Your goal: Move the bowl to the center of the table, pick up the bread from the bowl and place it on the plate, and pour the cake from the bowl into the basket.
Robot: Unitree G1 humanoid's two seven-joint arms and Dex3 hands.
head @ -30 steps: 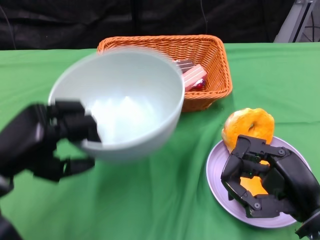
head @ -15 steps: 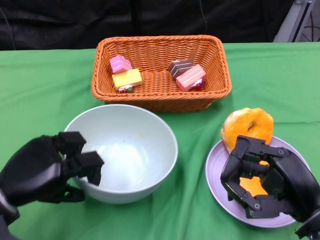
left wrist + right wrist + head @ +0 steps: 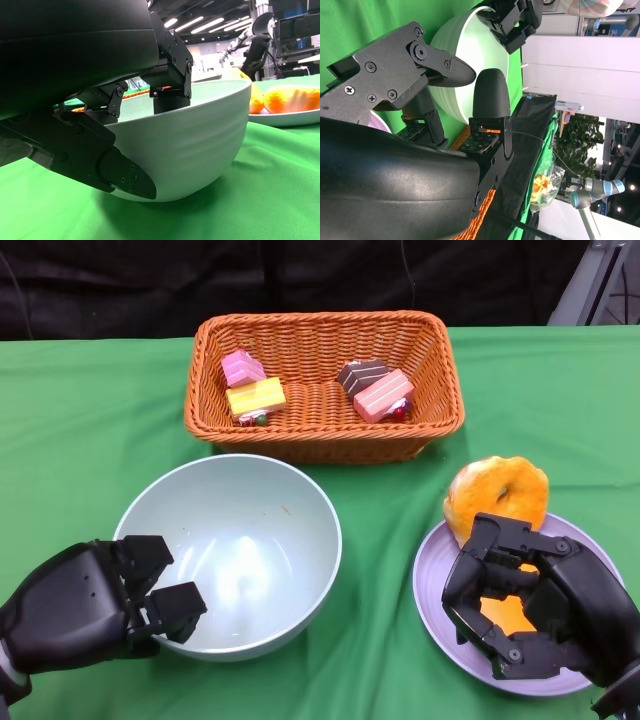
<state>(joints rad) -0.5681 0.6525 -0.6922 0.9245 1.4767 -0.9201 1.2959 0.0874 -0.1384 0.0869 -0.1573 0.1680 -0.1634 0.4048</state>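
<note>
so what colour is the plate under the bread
Pale lilac; the plate under the bread shows best in the head view.

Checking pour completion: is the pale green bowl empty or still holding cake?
Empty. The pale green bowl sits upright on the green cloth, its inside bare; four cake pieces lie in the orange wicker basket.
</note>
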